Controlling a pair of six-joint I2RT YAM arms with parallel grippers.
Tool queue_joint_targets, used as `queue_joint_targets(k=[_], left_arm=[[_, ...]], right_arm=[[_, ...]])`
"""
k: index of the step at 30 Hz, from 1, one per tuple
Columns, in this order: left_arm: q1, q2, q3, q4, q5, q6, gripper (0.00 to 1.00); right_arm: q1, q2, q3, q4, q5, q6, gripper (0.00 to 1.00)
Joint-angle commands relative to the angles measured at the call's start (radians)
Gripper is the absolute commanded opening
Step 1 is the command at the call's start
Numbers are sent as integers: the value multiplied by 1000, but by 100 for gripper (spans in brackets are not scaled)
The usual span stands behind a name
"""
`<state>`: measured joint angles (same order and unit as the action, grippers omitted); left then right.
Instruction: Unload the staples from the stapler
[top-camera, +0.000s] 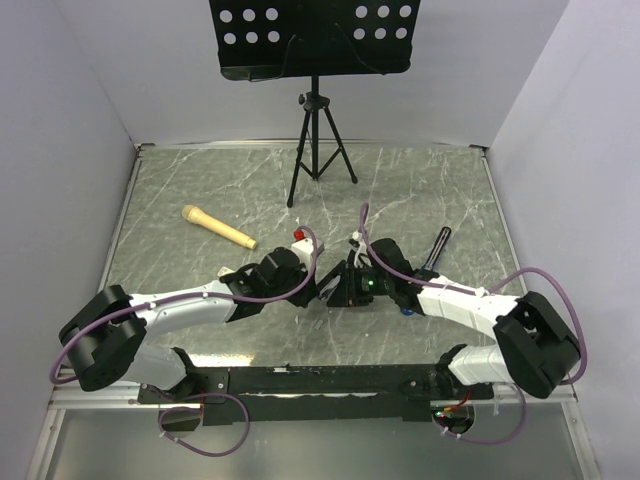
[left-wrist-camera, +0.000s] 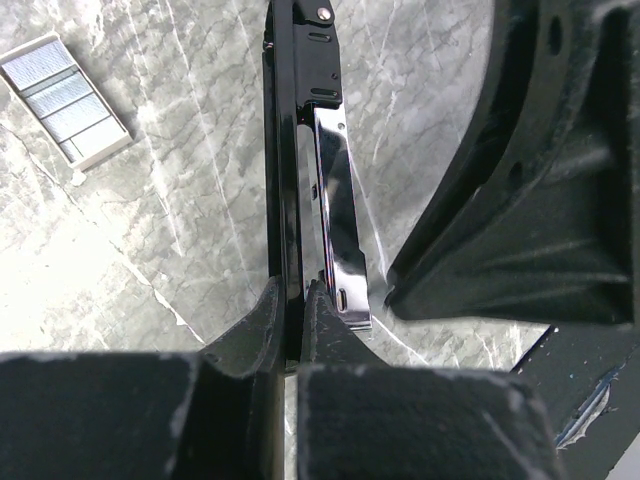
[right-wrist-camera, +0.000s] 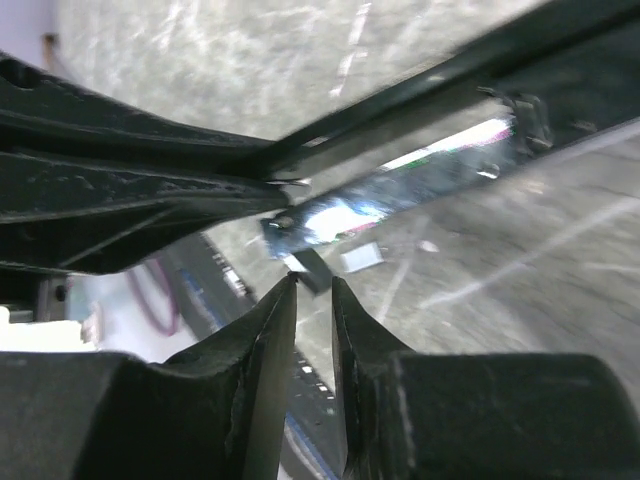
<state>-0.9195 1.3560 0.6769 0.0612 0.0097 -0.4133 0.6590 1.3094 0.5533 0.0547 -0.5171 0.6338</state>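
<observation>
Both arms were tip to tip over the table (top-camera: 180, 190), seen from above. Left wrist — the left gripper (left-wrist-camera: 295, 295) was clamped tight on the black arm of the stapler (left-wrist-camera: 285, 150). Right wrist — the right gripper (right-wrist-camera: 312, 285) was closed just under the chrome rail (right-wrist-camera: 400, 195); any hold there was unclear.

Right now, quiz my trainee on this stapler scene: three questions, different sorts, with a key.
1. True or false: the left fingers are clamped on the stapler.
2. Which thing lies on the table beyond the left arm? A. gold-coloured microphone B. mug C. scissors
3. Fill in: the stapler's chrome magazine is ____ (exposed or covered).

Key: 1 true; 2 A; 3 exposed.
</observation>
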Motion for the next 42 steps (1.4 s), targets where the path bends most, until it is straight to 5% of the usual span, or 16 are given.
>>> queue_joint_targets(k=[1, 12, 22, 42], left_arm=[[2, -57, 19, 92, -7, -18, 1], [2, -55, 16, 92, -36, -15, 1], [7, -61, 7, 140, 33, -104, 1], [8, -121, -76, 299, 67, -249, 1]], right_arm=[[8, -67, 20, -122, 138, -46, 27], [11, -140, 28, -133, 94, -43, 36], [-27, -252, 42, -228, 318, 289, 73], [-114, -113, 4, 16, 311, 627, 67]])
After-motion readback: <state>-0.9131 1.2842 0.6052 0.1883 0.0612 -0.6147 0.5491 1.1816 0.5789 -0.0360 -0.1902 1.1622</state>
